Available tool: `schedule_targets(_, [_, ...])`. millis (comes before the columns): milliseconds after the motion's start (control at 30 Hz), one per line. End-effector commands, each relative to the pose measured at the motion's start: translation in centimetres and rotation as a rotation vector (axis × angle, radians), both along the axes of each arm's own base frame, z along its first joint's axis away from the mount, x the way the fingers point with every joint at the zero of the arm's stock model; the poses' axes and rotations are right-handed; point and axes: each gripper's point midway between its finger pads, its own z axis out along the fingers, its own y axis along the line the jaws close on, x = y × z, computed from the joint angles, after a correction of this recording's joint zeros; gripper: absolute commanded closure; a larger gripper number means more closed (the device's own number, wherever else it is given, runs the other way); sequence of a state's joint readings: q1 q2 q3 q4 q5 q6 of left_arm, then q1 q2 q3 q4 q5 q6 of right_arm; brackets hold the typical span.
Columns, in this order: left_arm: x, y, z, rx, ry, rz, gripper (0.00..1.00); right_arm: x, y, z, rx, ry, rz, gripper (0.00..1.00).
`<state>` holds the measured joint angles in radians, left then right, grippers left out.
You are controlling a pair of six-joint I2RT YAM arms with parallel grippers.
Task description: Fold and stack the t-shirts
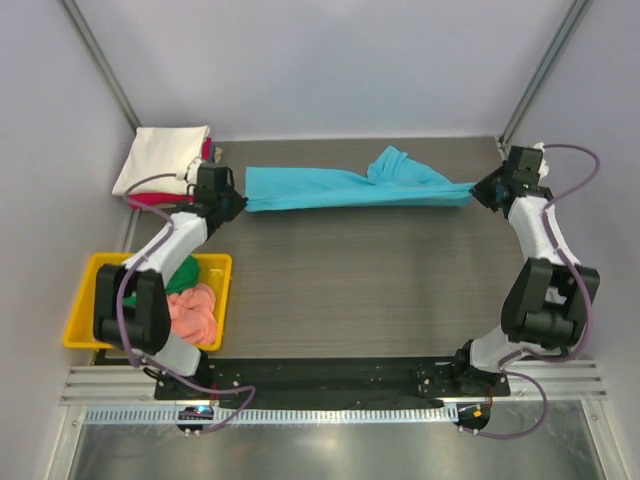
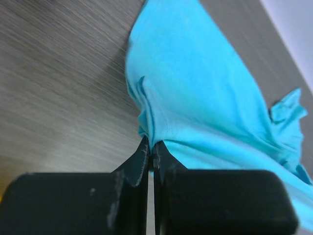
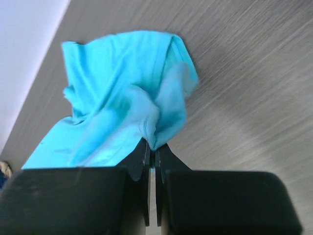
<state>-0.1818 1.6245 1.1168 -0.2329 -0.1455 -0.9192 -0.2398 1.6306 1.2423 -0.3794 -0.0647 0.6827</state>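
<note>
Turquoise t-shirt [image 1: 330, 187] stretched along the twelve o'clock side of the table [image 1: 360, 290], pinched at nine o'clock by the left gripper [image 1: 241, 203] and at three o'clock by the right gripper [image 1: 475, 192] (thin folds only); cloth could be tugged free if overstretched.

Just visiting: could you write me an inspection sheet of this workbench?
Surface: grey wood-grain table.
Job's things: turquoise t-shirt stretched between both arms, far side; cream t-shirt folded atop red t-shirt, far left; green t-shirt and salmon t-shirt in the yellow tray.
Clutter: nothing seen.
Grippers: left fingers and right fingers each shut on a turquoise end.
Cables: purple cables run along both arms.
Surroundings: white walls, metal frame posts.
</note>
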Motion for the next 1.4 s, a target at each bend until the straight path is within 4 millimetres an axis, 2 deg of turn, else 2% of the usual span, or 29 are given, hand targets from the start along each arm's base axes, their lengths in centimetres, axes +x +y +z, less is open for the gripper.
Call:
schedule_targets(0, [-3.2, 2.6, 1.2, 0.033, -0.008, 0.101, 1.0, -4.6, -1.8, 0.8, -0.08, 0.046, -0.071, 0.99])
schedule_targets(33, [-4.7, 2.7, -0.4, 0.023, 0.011, 0.099, 1.0, -6.7, -1.1, -1.9, -0.058, 0.106, -0.067, 0.99])
schedule_targets(100, [-6.1, 1.6, -2.2, -0.025, 0.046, 0.066, 1.0, -8.1, -0.6, -4.4, -0.04, 0.145, -0.06, 0.99])
schedule_targets(133, [-7.4, 1.4, -3.9, -0.03, 0.089, 0.052, 1.0, -9.6, -0.2, -6.6, -0.027, 0.203, -0.06, 0.99])
schedule_targets(200, [-8.8, 0.4, -5.2, -0.041, 0.123, 0.02, 1.0, -11.1, -0.2, -8.7, -0.027, 0.261, -0.072, 0.99])
schedule_targets(233, [-10.2, 0.5, -6.7, -0.033, 0.158, 0.02, 1.0, -12.5, -0.4, -10.1, -0.024, 0.302, -0.091, 0.99])
schedule_targets(367, [-12.6, 0.3, -8.4, -0.039, 0.196, 0.002, 1.0, -14.9, -1.4, -12.2, -0.003, 0.35, -0.149, 0.99])
schedule_targets(567, [-14.5, 0.1, -8.8, -0.047, 0.211, -0.019, 1.0, -16.6, -3.5, -10.9, -0.022, 0.317, -0.229, 0.99])
schedule_targets(600, [-14.8, 0.0, -8.8, -0.048, 0.213, -0.025, 1.0, -16.7, -3.6, -10.2, -0.03, 0.3, -0.238, 0.99])
schedule_targets(767, [-16.0, -0.7, -8.6, -0.059, 0.226, -0.048, 1.0, -18.3, -4.1, -9.5, -0.053, 0.3, -0.267, 0.98])
schedule_targets(900, [-17.2, -0.8, -7.9, -0.07, 0.234, -0.056, 0.99, -20.2, -4.2, -9.5, -0.054, 0.326, -0.287, 0.91])
schedule_targets(1000, [-18.2, -0.9, -6.7, -0.089, 0.229, -0.063, 0.99, -20.9, -4.2, -8.9, -0.057, 0.3, -0.297, 0.72])
schedule_targets(1033, [-18.4, -1.0, -6.3, -0.094, 0.22, -0.067, 0.96, -20.9, -4.0, -8.7, -0.054, 0.296, -0.293, 0.56])
schedule_targets(1100, [-18.8, -1.1, -5.2, -0.108, 0.192, -0.077, 0.81, -20.6, -3.6, -7.9, -0.03, 0.262, -0.297, 0.43])
schedule_targets(1133, [-18.7, -1.3, -4.7, -0.118, 0.177, -0.088, 0.5, -20.3, -3.5, -7.4, -0.018, 0.242, -0.298, 0.37])
schedule_targets(1167, [-18.6, -1.4, -4.1, -0.123, 0.159, -0.095, 0.4, -19.6, -3.4, -6.8, -0.003, 0.209, -0.307, 0.31])
schedule_targets(1200, [-18.3, -1.5, -2.9, -0.125, 0.128, -0.103, 0.33, -18.8, -3.3, -6.2, 0.01, 0.175, -0.29, 0.29])
schedule_targets(1233, [-18.1, -1.5, -2.2, -0.12, 0.113, -0.109, 0.22, -17.3, -3.2, -4.5, 0.024, 0.119, -0.263, 0.28])
schedule_targets(1300, [-17.7, -1.3, -0.1, -0.104, 0.086, -0.116, 0.18, -15.5, -3.4, -2.8, 0.013, 0.077, -0.22, 0.27])
schedule_targets(1333, [-17.6, -1.0, 0.5, -0.076, 0.074, -0.131, 0.17, -13.8, -3.7, -0.5, -0.005, 0.019, -0.195, 0.27])
schedule_targets(1367, [-17.5, -0.9, 1.3, -0.063, 0.06, -0.135, 0.16, -12.2, -3.1, 0.8, -0.018, -0.025, -0.145, 0.26])
